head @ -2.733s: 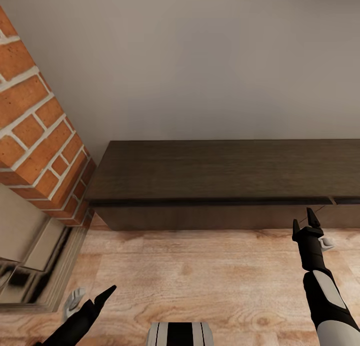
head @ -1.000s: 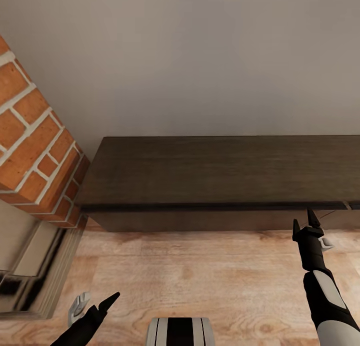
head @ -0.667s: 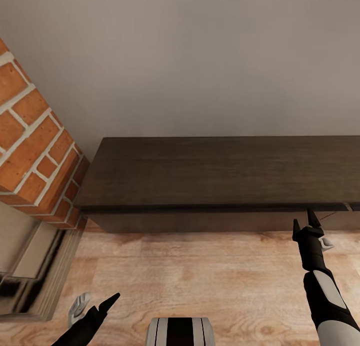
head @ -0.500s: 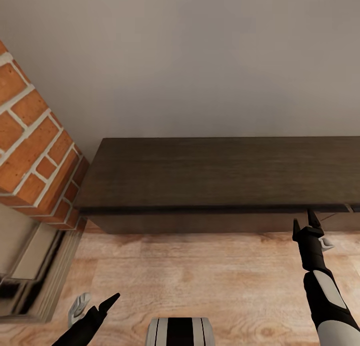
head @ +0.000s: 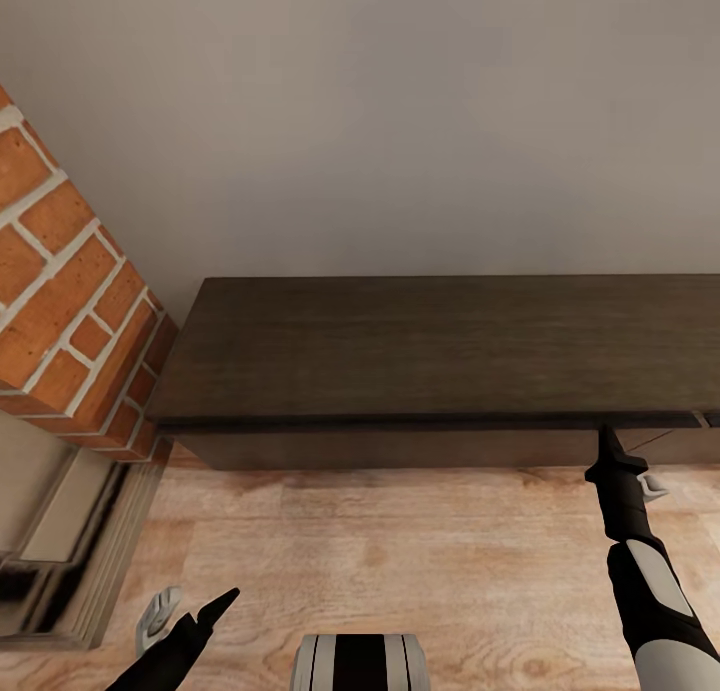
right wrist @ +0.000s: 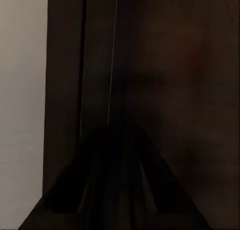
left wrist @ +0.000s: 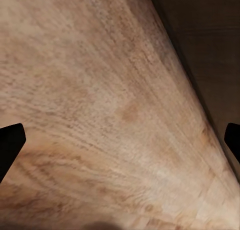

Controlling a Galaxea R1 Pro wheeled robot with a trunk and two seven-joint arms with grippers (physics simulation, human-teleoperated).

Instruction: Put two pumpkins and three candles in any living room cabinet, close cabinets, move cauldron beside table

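Note:
The cabinet (head: 440,346) is a long, low, dark brown unit against the wall, with its fronts pushed in. My right gripper (head: 607,437) is shut, its fingers drawn to a single point. The tip sits at the cabinet's front, just under the top edge and near the seam between two fronts. In the right wrist view the right gripper (right wrist: 117,135) forms a dark cone close against the dark wood (right wrist: 165,65). My left gripper (head: 190,603) hangs low over the floor, open; the fingertips (left wrist: 10,142) stand far apart. Pumpkins, candles and cauldron are out of view.
A red brick fireplace (head: 70,301) with a shiny metal surround (head: 70,541) stands at the left, close to the cabinet's end. Light wood floor (head: 400,541) lies between my base (head: 360,666) and the cabinet. A plain grey wall (head: 400,121) rises behind.
The right gripper's fingers, apart half a second ago, have come together at the cabinet's front. Since the oldest frame the whole view has shifted a little; the left arm barely moved.

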